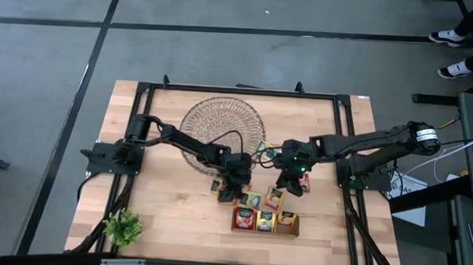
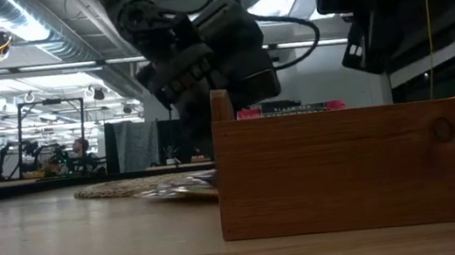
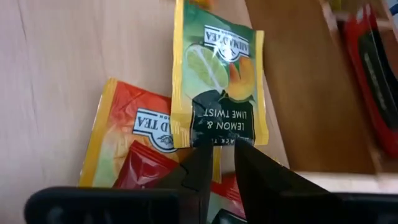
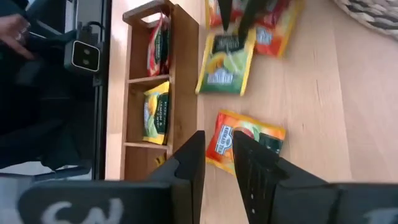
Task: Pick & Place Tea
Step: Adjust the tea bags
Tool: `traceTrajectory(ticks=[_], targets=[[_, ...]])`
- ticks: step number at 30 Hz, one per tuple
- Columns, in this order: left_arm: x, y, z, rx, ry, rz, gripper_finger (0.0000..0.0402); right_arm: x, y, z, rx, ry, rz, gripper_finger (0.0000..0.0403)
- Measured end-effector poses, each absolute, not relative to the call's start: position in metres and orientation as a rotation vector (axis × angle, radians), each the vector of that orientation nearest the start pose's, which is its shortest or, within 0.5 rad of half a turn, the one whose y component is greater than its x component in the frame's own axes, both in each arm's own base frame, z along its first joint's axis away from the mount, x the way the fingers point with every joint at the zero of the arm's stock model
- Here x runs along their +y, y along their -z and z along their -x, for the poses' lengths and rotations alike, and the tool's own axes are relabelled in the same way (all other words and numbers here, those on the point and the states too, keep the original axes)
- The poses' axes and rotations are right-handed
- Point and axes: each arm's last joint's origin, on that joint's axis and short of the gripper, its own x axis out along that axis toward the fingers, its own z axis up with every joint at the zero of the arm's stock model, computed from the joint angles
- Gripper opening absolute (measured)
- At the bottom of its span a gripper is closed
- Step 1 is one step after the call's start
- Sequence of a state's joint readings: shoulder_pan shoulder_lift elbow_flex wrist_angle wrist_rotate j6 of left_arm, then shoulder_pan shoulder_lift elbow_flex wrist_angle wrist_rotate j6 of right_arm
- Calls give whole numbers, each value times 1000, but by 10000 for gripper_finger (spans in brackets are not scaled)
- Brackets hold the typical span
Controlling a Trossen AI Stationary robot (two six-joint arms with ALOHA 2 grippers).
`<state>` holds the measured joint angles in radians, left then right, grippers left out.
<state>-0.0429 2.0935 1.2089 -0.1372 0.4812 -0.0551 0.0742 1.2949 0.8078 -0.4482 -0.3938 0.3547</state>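
On the bench (image 1: 161, 201), the left claw (image 3: 217, 163) is sitting just in front of the wicker dish (image 1: 221, 120), its fingers narrowed onto the dark edge of a green lemon-lime sachet (image 3: 219, 87) that is lying partly over an orange sachet (image 3: 134, 137). Further right, the right claw (image 4: 219, 155) is hovering slightly parted above another orange sachet (image 4: 245, 140), gripping nothing. Beside it, the wooden tray (image 4: 180, 93) is holding red and yellow sachets
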Motion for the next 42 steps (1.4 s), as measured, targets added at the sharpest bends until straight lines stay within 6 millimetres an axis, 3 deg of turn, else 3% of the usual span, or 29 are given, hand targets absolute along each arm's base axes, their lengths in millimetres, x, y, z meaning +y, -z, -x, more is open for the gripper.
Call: traceTrajectory(ticks=[13, 18, 25, 33, 37, 42], targets=[[-47, -104, -350, 1527, 490, 484, 65, 29, -227, -246, 1041, -231, -444, 84], [-52, -118, -328, 1677, 487, 412, 65, 28, -226, -244, 1067, -220, -444, 84], [-48, -183, -327, 1399, 340, 214, 51, 27, -223, -246, 1051, -185, -414, 84], [-39, -256, -321, 976, 104, 18, 48, 32, -190, -259, 1195, -278, -493, 84], [-38, -274, -318, 860, 49, -30, 49, 34, -169, -264, 1286, -325, -520, 84], [-37, -277, -319, 835, 41, -53, 49, 35, -150, -273, 1312, -363, -495, 84]])
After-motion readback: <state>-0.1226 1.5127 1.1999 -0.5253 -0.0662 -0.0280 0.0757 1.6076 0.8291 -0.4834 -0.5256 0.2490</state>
